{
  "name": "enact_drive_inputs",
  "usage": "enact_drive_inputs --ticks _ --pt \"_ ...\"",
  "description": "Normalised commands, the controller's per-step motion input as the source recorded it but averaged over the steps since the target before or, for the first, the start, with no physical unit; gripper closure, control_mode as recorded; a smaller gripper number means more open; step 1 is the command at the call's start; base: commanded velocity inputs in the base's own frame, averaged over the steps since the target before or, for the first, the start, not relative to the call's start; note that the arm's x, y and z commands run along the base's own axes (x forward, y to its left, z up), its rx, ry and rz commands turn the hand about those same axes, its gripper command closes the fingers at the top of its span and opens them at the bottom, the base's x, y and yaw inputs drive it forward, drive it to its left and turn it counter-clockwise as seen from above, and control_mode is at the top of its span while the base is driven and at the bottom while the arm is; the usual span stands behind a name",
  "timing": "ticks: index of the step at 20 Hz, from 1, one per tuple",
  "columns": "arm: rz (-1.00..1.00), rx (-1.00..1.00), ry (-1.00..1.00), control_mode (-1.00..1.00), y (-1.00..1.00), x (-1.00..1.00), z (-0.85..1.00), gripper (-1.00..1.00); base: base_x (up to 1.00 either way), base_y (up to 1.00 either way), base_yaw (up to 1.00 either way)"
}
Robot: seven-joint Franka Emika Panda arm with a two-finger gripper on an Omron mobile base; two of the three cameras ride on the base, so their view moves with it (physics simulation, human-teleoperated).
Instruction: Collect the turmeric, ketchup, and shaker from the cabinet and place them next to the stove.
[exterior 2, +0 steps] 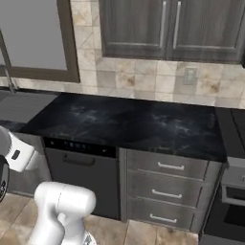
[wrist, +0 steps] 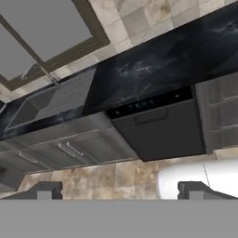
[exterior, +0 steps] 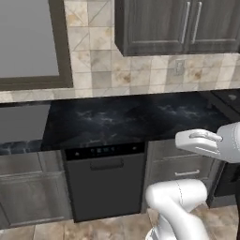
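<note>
Above the black marble counter point(exterior 2: 143, 124), the grey woodgrain wall cabinet point(exterior 2: 167, 28) hangs with its doors closed. Beside the counter's right end sits the stove point(exterior 2: 234, 127). Gripper point(wrist: 120, 190) spread wide, holding nothing, facing the dishwasher point(wrist: 158, 130).

Both base views look down from behind at the black counter point(exterior: 126, 119); the hand view shares it, tilted.

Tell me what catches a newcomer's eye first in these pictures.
The long black marble counter spans the middle, with a black dishwasher set beneath it. Above hangs the grey cabinet, both doors shut, and a window sits to its left. The open pincer points at the dishwasher, holding nothing.
</note>
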Motion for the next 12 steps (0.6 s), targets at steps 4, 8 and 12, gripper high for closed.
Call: enact_drive_inputs --ticks 4,8,12 --pt "0.00 0.00 0.00 1.00 0.00 0.00 0.00 -1.00 -0.15 0.97 0.00" --pt "0.00 0.00 0.00 1.00 0.00 0.00 0.00 -1.00 -0.20 0.95 0.00" --pt "0.00 0.00 0.00 1.00 0.00 0.00 0.00 -1.00 -0.27 0.99 0.00"
